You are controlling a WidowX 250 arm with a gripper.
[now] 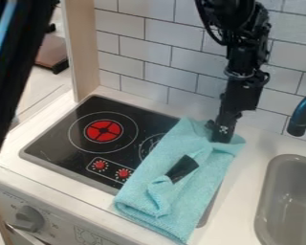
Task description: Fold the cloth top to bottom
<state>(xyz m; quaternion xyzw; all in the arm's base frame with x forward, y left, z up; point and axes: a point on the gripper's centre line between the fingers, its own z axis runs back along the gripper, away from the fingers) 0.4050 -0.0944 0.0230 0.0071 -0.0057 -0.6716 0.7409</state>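
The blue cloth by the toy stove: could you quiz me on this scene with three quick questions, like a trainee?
1. Multiple choice: what colour is the big round mark at the centre of the clear burner? A) green B) red C) yellow
2. True or false: the cloth lies inside the sink.
3. Short answer: is the robot's black hand at the cloth's end nearer the tiled wall or nearer the camera?

Key: 1 B; 2 false; 3 nearer the tiled wall.

The white toy kitchen counter (244, 184) has a black stove top (53, 139) with red knobs (100, 165), a gray sink (265, 197), and a light blue cloth (195, 191) lying partly over the stove top
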